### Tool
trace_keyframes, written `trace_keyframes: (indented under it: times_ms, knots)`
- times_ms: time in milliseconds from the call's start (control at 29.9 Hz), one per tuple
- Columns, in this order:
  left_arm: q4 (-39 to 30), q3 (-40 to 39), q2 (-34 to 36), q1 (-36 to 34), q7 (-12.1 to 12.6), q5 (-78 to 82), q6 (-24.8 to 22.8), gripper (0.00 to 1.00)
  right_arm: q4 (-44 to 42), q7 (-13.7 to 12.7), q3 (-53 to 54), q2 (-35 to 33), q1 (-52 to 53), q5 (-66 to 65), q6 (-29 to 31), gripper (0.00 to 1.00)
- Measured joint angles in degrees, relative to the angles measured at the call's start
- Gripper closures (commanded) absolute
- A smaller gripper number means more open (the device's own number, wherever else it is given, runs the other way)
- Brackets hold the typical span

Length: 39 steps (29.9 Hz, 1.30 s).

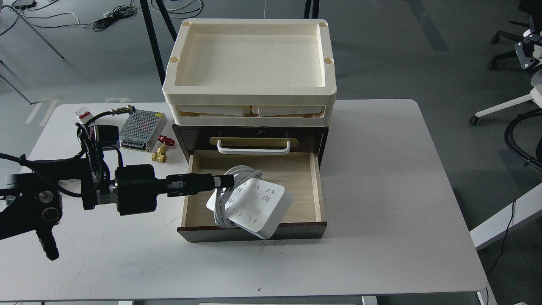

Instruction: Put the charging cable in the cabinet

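Left claw at charging cable above cabinet drawer; grip unclear.

Left arm: black cylindrical links, exposed black cables, silver ring, slim dark hand.

Robotics lab or workshop: white table on a grey floor, loose black cables on the floor, wheeled office chair, and a perforated metal power supply beside a brass valve
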Motion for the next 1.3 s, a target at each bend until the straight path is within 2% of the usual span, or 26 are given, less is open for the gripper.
trace_keyframes:
  times_ms: [335,569,1004,1305]
  knots:
    - [7.4,-13.1,-7.1,12.6,0.0,-3.9,0.5,1.00,-0.4,0.0,0.0,0.0,-0.1,0.0,0.0,0.01]
    - [13.3,-14.7,-10.1,17.8,0.0,-3.7,0.1,1.00,-0.7,0.0,0.0,0.0,-0.2,0.0,0.0,0.00]
    - [21.8,-14.8,-15.1,19.1,0.0,-4.1,-0.4,1.00,-0.7,0.0,0.0,0.1,-0.5,0.0,0.0,0.00]
    - [23.6,-14.9,-15.4,19.1,0.0,-5.8,-0.9,1.00,-0.7,0.0,0.0,0.0,-0.9,0.1,0.0,0.00]
